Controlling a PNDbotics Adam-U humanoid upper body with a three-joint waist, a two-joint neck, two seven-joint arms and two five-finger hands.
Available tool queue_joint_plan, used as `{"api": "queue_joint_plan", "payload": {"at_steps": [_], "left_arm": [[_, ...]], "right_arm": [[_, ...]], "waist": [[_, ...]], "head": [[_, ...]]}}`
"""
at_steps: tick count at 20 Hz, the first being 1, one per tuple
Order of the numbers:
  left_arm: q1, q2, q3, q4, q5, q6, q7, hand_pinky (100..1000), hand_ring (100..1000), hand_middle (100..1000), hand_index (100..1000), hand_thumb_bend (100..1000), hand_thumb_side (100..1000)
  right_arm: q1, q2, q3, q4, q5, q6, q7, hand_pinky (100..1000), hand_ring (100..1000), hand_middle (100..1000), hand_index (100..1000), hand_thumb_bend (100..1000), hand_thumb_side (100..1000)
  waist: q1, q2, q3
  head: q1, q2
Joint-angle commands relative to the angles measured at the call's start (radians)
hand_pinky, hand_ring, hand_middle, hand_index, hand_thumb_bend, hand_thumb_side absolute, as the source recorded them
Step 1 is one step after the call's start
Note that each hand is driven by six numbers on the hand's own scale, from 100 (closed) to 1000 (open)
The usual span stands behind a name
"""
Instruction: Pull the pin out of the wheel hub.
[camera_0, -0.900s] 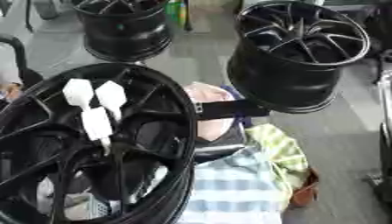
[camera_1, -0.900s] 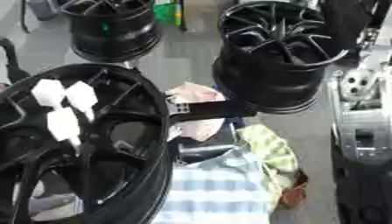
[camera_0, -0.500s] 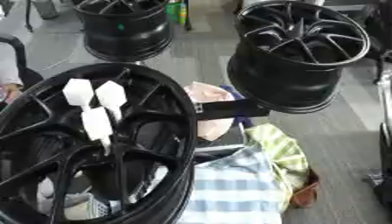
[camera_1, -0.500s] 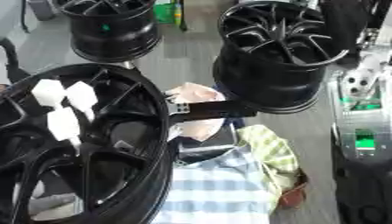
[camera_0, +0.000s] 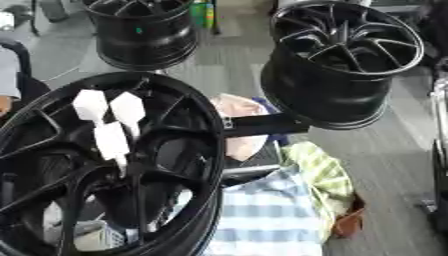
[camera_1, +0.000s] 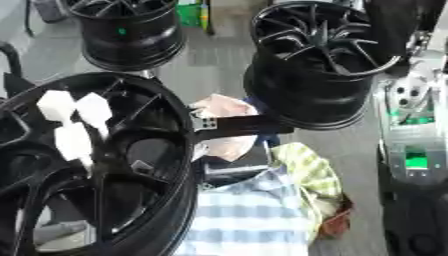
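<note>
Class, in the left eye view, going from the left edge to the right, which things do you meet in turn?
White tags on the near wheel → black bar → yellow-green checked cloth → far right wheel.

A grey floor (camera_0: 219, 75) carries everything here. Two black wheel rims are held up above it at the far side: one at upper left (camera_0: 144, 30) and a larger one at upper right (camera_0: 341, 60). Nearer, a heap of cloth lies on the floor: a blue-and-white checked piece (camera_0: 271, 215), a yellow-green checked piece (camera_0: 324, 175) and a pale pink piece (camera_0: 241, 125). No hand shows to place them by.
</note>
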Motion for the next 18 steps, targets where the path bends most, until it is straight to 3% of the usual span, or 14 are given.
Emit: {"api": "queue_joint_plan", "payload": {"at_steps": [1, 6, 18], "left_arm": [[-0.041, 0.035, -0.021, 0.018, 0.016, -0.075, -0.11, 914, 860, 790, 894, 403, 445], [-0.082, 0.024, -0.071, 0.035, 0.015, -0.126, -0.293, 914, 859, 793, 893, 430, 423], [-0.083, 0.034, -0.183, 0.003, 0.072, -0.163, -0.311, 917, 864, 804, 896, 436, 453]], "right_arm": [[-0.023, -0.021, 0.0, -0.002, -0.009, -0.001, 0.001, 746, 740, 680, 830, 100, 612], [-0.029, -0.025, 0.002, 0.004, -0.016, -0.002, 0.0, 745, 739, 678, 829, 100, 619], [-0.038, -0.033, 0.008, 0.015, -0.035, -0.006, -0.002, 743, 737, 675, 829, 100, 626]], "waist": [[0.004, -0.009, 0.001], [0.005, -0.001, 0.003], [0.011, 0.014, 0.007]], "head": [[-0.006, -0.019], [-0.013, -0.026], [-0.02, -0.041]]}}
